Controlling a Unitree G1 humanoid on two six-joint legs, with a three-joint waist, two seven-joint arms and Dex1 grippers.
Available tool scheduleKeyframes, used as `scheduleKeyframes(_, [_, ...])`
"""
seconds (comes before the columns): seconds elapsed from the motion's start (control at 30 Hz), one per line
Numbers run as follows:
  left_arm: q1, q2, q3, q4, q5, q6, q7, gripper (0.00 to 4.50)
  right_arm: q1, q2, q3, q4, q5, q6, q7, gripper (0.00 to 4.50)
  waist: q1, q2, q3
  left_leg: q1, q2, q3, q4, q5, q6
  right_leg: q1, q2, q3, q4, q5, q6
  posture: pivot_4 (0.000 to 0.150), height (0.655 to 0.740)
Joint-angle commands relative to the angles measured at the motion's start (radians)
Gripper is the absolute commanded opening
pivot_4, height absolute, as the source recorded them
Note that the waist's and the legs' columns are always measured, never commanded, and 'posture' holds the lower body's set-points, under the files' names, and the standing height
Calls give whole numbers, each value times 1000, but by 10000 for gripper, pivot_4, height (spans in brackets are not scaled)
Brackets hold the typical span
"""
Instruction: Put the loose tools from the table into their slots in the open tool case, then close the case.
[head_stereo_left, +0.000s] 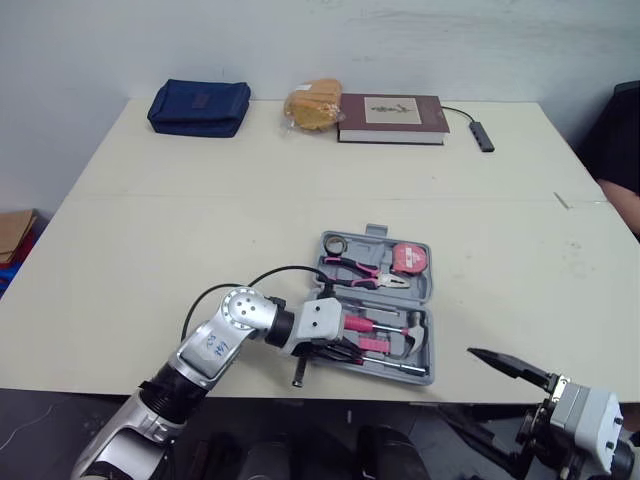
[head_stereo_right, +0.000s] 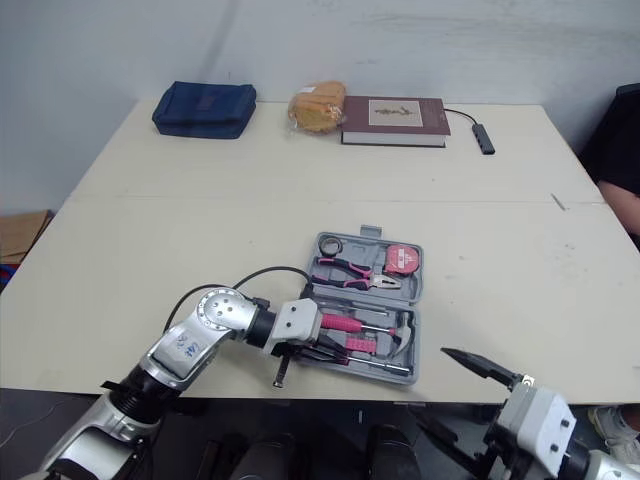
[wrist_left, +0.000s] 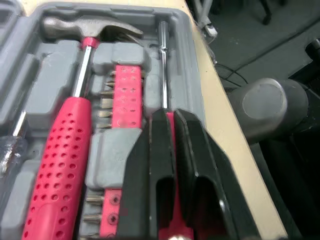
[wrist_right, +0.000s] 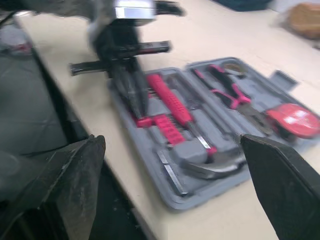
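Note:
The grey tool case lies open near the table's front edge. It holds pink-handled pliers, a pink tape measure, a hammer and a pink bit holder. My left gripper hovers low over the case's front row, shut and empty above a pink-handled screwdriver whose metal shaft lies along the front slot. My right gripper hangs beyond the table's front edge, right of the case, with its fingers wide open and nothing between them.
At the table's back stand a blue pouch, an orange bagged item, a maroon book and a small dark adapter on a cable. A person sits at the right edge. The case's front wall lies close to the table edge.

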Motion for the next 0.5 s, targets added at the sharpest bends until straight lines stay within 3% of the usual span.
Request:
scheduleKeyframes(0.03, [-3, -6, 127, 27, -145, -23, -63, 1037, -45, -11, -52, 22, -15, 104, -120, 45000, -1, 0, 3, 0, 0, 0, 0, 0, 0, 0, 0, 0, 0, 0, 0, 1500, 7400])
scheduleKeyframes(0.1, [-21, 11, 220, 36, -251, 8, -110, 1037, -87, -37, -70, 41, -19, 202, -185, 45000, -3, 0, 5, -2, 0, 0, 0, 1, -1, -3, 0, 0, 1, 0, 0, 1500, 7400])
scheduleKeyframes(0.2, [-53, 52, 290, 92, -277, 48, -120, 1037, -160, -56, -70, 97, -17, 195, -177, 45000, -3, 0, 6, -3, 0, -1, 0, 1, -2, -3, 0, -2, 1, 0, -1, 1500, 7400])
scheduleKeyframes(0.27, [-81, 86, 326, 172, -241, 9, -110, 0, -207, -78, -59, 174, -48, 201, -169, 39744, -3, 0, 6, -3, 0, 0, 0, 1, -2, -3, 1, -2, 1, 0, -1, 1500, 7400])
scheduleKeyframes(0.33, [-100, 96, 339, 227, -219, -23, -100, 0, -228, -90, -46, 215, -67, 201, -158, 32323, -3, 0, 6, -3, -1, 0, 0, 2, -1, -2, 1, -3, 1, 0, 0, 1500, 7400])
scheduleKeyframes(0.5, [-159, 82, 309, 419, -58, -118, 36, 0, -393, -127, 84, 386, -160, 202, -149, 6980, -3, -6, 10, -4, -2, 1, 0, 2, 0, -2, 2, -3, 0, 1, 2, 1500, 7400])
